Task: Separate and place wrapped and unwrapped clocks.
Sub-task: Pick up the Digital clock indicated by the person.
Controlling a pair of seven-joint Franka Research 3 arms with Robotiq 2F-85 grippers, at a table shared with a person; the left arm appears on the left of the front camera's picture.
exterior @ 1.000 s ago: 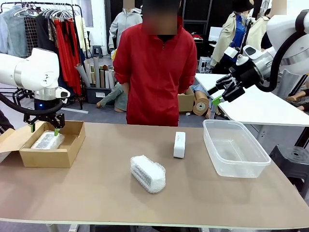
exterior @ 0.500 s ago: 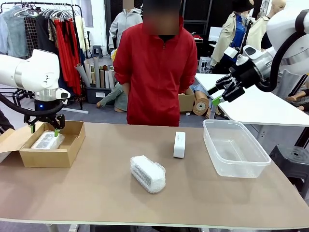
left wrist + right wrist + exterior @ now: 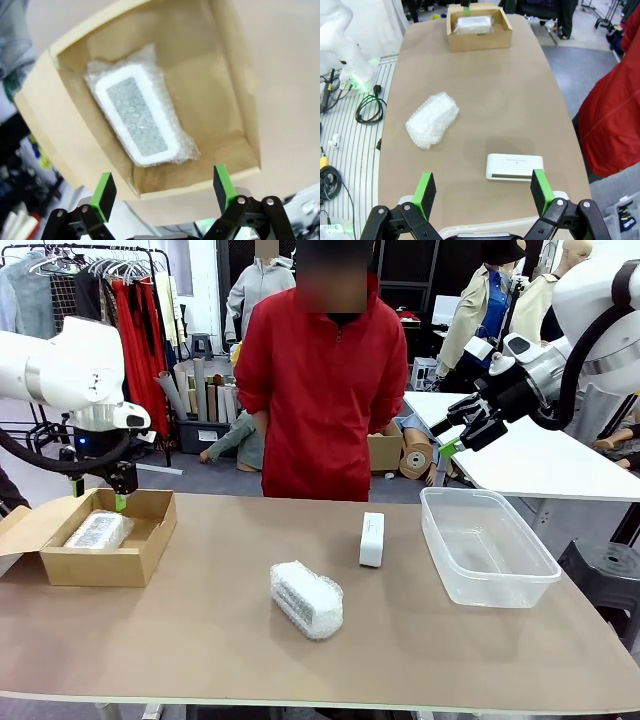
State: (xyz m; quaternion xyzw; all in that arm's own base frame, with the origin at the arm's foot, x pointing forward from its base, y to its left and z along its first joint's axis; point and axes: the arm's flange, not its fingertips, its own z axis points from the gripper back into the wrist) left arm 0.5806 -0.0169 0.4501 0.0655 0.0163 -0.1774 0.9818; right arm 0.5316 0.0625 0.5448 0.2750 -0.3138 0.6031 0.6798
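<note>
Sorting looks about a third done to me. One wrapped clock (image 3: 137, 120) lies flat in the box (image 3: 150, 550) at the table's (image 3: 200, 650) left end. My left gripper (image 3: 99, 493) hangs over the box's far edge, fingers spread wide and holding nothing. Looking down from that wrist, the pads are clear of the bundle.

The second wrapped clock (image 3: 306, 600) sits mid-table, well apart from the box. The bare clock (image 3: 371, 539) stands on edge beyond it, near the tub (image 3: 490, 590) but not touching it. My right gripper (image 3: 445, 438) is parked high over the tub's far side, also open and empty.

I judge the next move to be a reach for the mid-table bundle, then a carry to the box. The bubble wrap is lumpy, so the fingers should close across the block's narrow side, not on loose film. The bare clock would then presumably go in the tub.

Some things I can't settle:
- How the block lies inside the mid-table wrap.
- Any print on the bare clock, which is too small to read.
- The person's (image 3: 320, 390) hands, which are tucked out of sight.
- The tub's contents, because it looks empty but its clear walls make that hard to confirm.
</note>
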